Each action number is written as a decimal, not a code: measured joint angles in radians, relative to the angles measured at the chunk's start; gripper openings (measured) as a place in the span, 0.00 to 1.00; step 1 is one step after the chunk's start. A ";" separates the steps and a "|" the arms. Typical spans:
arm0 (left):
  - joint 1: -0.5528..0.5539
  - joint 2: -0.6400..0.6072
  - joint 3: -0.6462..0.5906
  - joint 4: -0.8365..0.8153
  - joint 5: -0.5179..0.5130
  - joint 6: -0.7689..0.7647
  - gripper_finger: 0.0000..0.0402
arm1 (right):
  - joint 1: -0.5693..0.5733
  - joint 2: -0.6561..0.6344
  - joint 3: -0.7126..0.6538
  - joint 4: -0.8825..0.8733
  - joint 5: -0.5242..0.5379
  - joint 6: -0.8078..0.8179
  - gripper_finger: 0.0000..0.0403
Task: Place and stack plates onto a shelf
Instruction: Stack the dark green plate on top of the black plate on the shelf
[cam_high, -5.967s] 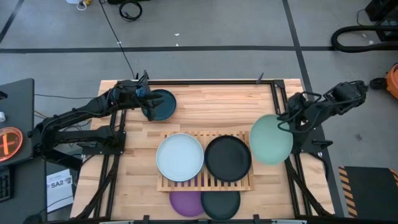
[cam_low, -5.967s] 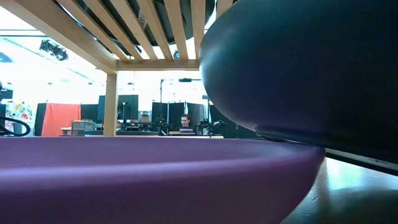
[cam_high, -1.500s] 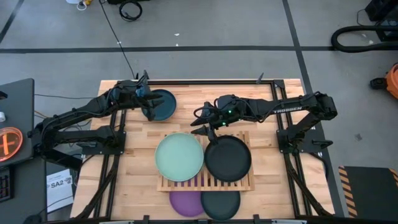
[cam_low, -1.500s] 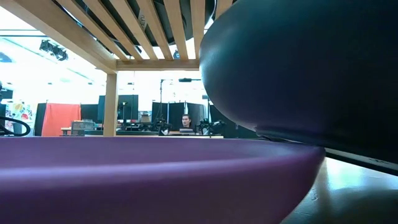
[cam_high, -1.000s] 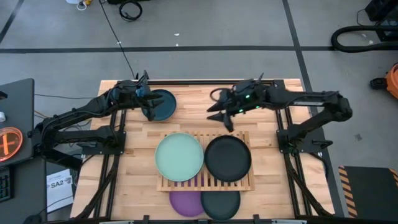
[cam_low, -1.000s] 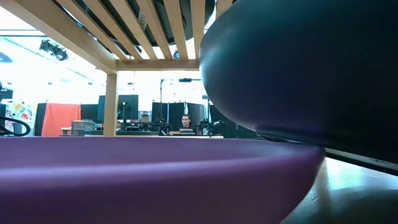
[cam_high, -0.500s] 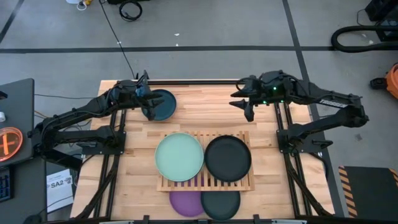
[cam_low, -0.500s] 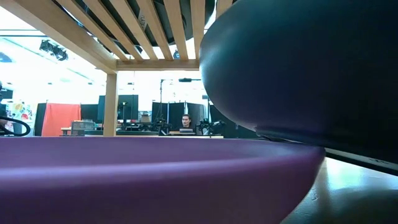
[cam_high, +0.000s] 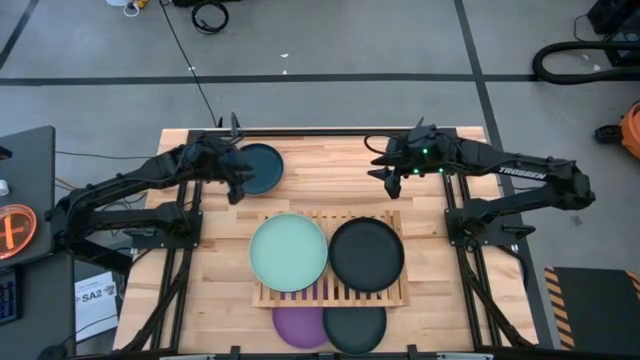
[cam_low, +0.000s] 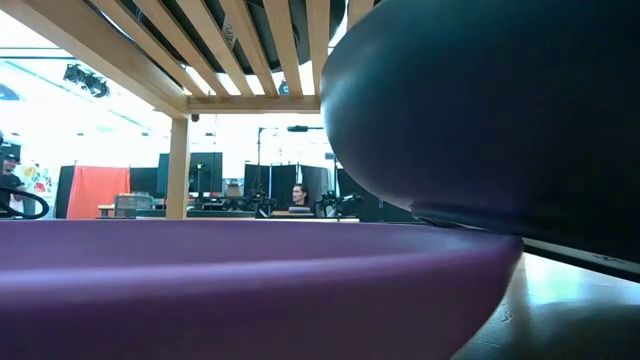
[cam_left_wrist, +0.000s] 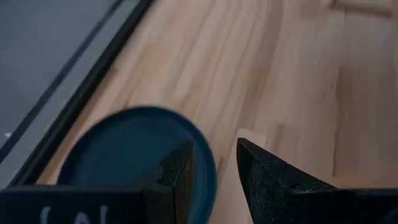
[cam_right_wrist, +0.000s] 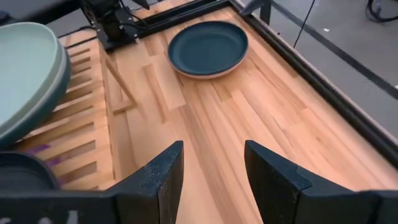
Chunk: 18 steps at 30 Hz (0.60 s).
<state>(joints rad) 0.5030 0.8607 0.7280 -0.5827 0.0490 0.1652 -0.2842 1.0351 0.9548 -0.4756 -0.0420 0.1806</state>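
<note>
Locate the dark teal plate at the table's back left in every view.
High view: dark teal plate on the tabletop behind the shelf, at the left gripper.
Low view: cannot tell.
Left wrist view: plate just past the open fingers.
Right wrist view: plate far across the table.
Shared landmark: the table's black edge rail.

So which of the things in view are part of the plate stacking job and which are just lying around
Part of the job:
mint green plate
black plate
dark teal plate
purple plate
dark plate beside the purple one
shelf

Just lying about:
coiled cable on the floor
black hose
paper sheet
</note>
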 joint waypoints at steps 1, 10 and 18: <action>0.000 0.008 0.000 -0.009 0.000 0.004 0.32 | -0.008 0.000 -0.011 0.016 -0.010 0.000 0.43; 0.000 0.138 0.000 -0.021 0.000 0.049 0.32 | -0.043 0.000 -0.061 0.097 -0.090 0.011 0.43; 0.000 0.287 0.000 -0.021 0.001 0.086 0.32 | -0.043 0.000 -0.062 0.094 -0.090 0.006 0.43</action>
<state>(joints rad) 0.5030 1.1479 0.7280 -0.6041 0.0498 0.2511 -0.3267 1.0355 0.8925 -0.3817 -0.1322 0.1871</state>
